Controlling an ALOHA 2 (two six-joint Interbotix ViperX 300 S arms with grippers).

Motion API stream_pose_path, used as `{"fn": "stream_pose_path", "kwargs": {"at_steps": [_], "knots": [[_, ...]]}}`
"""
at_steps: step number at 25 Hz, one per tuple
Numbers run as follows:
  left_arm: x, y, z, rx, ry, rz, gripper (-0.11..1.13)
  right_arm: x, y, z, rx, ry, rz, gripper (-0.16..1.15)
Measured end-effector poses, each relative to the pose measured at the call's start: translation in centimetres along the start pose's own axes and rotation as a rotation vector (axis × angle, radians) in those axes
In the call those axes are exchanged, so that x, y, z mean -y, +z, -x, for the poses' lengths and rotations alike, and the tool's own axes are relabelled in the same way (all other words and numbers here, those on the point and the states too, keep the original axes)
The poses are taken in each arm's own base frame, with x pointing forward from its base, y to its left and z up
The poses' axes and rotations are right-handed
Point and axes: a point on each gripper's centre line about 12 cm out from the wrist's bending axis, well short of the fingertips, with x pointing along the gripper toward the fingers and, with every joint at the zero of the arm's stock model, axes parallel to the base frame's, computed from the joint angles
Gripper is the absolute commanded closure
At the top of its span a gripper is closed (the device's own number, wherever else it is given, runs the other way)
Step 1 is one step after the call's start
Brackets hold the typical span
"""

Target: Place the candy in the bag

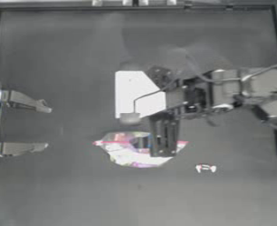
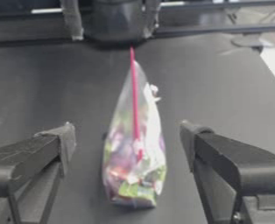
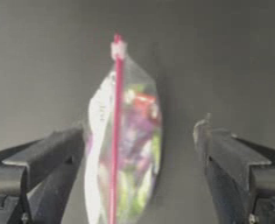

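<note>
1. My right gripper (image 3: 140,144) hangs over the 1 bag (image 1: 135,150), jaws wide, one on each side of its pink strip.
2. My left gripper (image 1: 38,126) sits parked at the table's (image 1: 58,194) left edge, jaws wide.
3. 1 candy (image 1: 205,167) lies on the table, near the bag.

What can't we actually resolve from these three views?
- Bag: top view, the right gripper overhead covers its right part. Whether the pink strip is sealed is unreadable anywhere.
- Bag's lower end: right wrist view, cut off by the picture's edge.
- Candy: top view, too small for wrapper detail; partly visible in the left wrist view, absent from the right.
- Left gripper: parked at the left, arm cut off.
</note>
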Motion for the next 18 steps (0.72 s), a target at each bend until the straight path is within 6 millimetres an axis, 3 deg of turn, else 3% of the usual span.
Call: {"fn": "stream_pose_path", "kwargs": {"at_steps": [18], "knots": [[0.0, -1.0, 0.1, -0.025, 0.003, 0.011, 0.01, -1.8, 2.9, -5.6, -0.148, -0.024, 0.086, -0.01]]}}
